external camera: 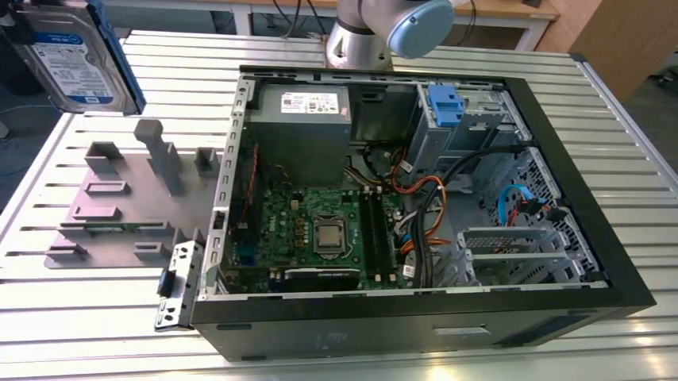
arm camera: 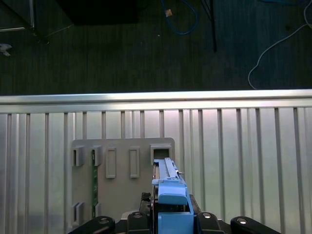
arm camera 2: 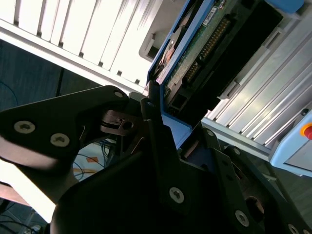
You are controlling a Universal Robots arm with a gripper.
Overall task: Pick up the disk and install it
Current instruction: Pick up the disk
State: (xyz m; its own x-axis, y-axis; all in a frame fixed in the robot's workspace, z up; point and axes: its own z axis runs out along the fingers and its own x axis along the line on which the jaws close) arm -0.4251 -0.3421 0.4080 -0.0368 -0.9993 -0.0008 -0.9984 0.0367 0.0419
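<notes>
The disk (external camera: 69,59) hangs upright in the air at the exterior view's far upper left, above the table's corner, its blue-and-white label facing the camera and blue rails along its edges. In the second wrist view my gripper (arm camera 2: 183,124) is shut on the disk (arm camera 2: 195,53), its black fingers (arm camera 2: 156,126) clamped on the blue carrier end, with the green circuit board showing. In the first wrist view the disk (arm camera: 168,187) shows edge-on, rising from the gripper body, high over the grey fixture plate (arm camera: 122,195).
An open computer case (external camera: 599,206) lies on the slatted metal table (external camera: 625,103), with a drive bay and blue clip (external camera: 445,107) at its back and a grey power supply (external camera: 302,119). The slotted fixture plate (external camera: 127,206) lies beside the case. The arm's base (external camera: 366,36) stands behind.
</notes>
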